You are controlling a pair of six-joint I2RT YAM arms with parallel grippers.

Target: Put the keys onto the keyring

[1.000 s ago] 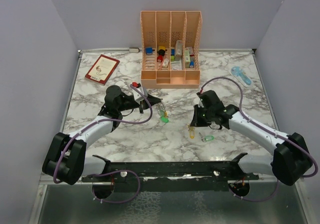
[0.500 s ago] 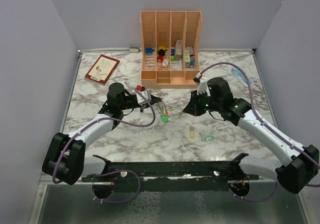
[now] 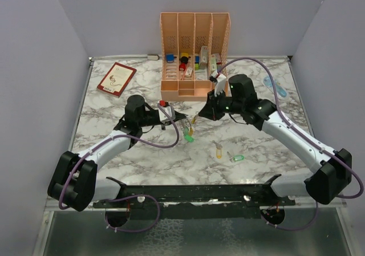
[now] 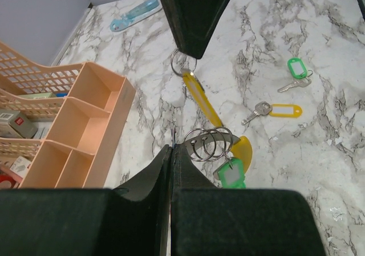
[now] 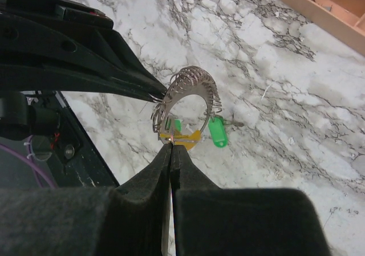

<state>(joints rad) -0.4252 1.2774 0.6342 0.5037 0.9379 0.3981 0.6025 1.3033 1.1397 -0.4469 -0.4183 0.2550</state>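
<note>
My left gripper [image 3: 180, 118] is shut on the edge of the keyring [image 5: 191, 72], a large thin silver loop carrying several small split rings and a green-headed key [image 5: 217, 131]. In the left wrist view those rings [image 4: 208, 142] and the green key [image 4: 231, 173] sit just past my left gripper [image 4: 172, 147]. My right gripper [image 5: 171, 145] is shut on a yellow-headed key [image 4: 199, 93] by its small ring and holds it near the loop, facing the left gripper [image 5: 162, 93]. A loose yellow key [image 3: 218, 150] and a loose green key [image 3: 236, 158] lie on the marble.
An orange compartment organizer [image 3: 195, 88] holding small blocks stands at the back centre, close behind both grippers, and shows in the left wrist view [image 4: 74, 113]. A red book [image 3: 116, 78] lies back left. A light blue object [image 3: 275, 86] lies back right.
My right gripper has risen from beside the loose keys and moved up and left until it is near the keyring. My left gripper has stayed almost in place with the keyring.
</note>
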